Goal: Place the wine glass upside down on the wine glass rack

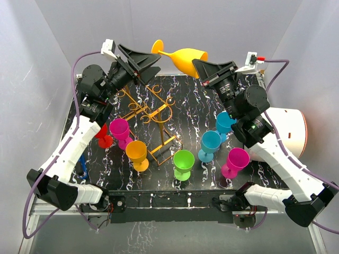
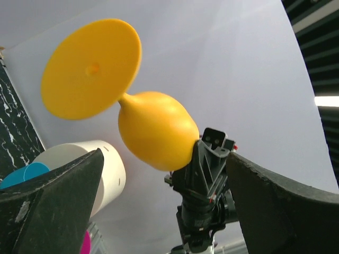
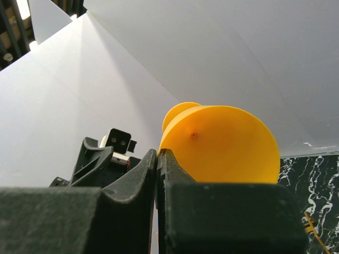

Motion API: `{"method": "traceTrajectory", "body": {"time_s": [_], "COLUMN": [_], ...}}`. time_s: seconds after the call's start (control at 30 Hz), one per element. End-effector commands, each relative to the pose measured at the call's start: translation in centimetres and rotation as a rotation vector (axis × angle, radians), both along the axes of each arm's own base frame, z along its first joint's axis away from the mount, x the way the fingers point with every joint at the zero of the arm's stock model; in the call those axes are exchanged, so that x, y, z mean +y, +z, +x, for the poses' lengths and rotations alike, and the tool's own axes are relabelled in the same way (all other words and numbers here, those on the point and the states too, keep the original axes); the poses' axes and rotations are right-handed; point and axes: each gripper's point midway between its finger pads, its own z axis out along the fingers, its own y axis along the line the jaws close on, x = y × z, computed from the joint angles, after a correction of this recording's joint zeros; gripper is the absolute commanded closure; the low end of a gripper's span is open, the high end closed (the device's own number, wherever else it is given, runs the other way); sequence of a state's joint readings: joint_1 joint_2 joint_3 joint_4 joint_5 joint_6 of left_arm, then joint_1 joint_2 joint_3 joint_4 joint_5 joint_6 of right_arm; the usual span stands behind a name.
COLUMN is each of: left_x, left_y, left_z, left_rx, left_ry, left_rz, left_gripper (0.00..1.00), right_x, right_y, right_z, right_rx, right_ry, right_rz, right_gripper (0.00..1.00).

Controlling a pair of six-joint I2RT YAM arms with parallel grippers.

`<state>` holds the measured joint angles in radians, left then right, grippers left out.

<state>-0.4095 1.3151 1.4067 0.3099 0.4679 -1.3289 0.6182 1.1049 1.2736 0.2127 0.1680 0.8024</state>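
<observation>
The right end effector (image 1: 199,63) pinches the yellow wine glass (image 1: 185,56) at its half-hidden rim, while the left end effector (image 1: 157,65) gapes wide.

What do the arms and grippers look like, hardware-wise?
White link shells, black joints and motor housings on the left arm and right arm. Black wedge-shaped fingers on the left gripper and right gripper. Each has a purple cable ending at a small white wrist block, red-tipped on the right.
</observation>
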Motion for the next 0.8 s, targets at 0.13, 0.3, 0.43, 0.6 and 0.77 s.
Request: {"method": "traceTrajectory", "body": {"time_s": [0.13, 0.3, 0.43, 0.6, 0.77], "left_x": [1.9, 1.4, 1.3, 1.2, 1.3], "left_y": [4.0, 4.2, 4.1, 4.7, 5.9], "left_z": [0.7, 1.7, 2.5, 3.1, 3.3], "left_rx": [-0.033, 0.006, 0.027, 0.023, -0.001], "left_ry": [0.160, 0.188, 0.229, 0.264, 0.283], "left_rz": [-0.163, -0.189, -0.215, -0.235, -0.272], "left_gripper": [0.01, 0.10, 0.20, 0.43, 0.48], "right_x": [0.8, 1.3, 1.6, 1.9, 2.1], "right_y": [4.9, 5.4, 5.4, 4.9, 4.6], "right_z": [-2.1, -2.0, -2.1, -2.3, -3.1], "right_rx": [-0.104, -0.120, -0.118, -0.110, -0.113], "right_ry": [0.126, 0.156, 0.177, 0.196, 0.234], "right_rz": [0.142, 0.170, 0.179, 0.179, 0.171], "right_gripper": [1.00, 1.00, 1.00, 1.00, 1.00]}}
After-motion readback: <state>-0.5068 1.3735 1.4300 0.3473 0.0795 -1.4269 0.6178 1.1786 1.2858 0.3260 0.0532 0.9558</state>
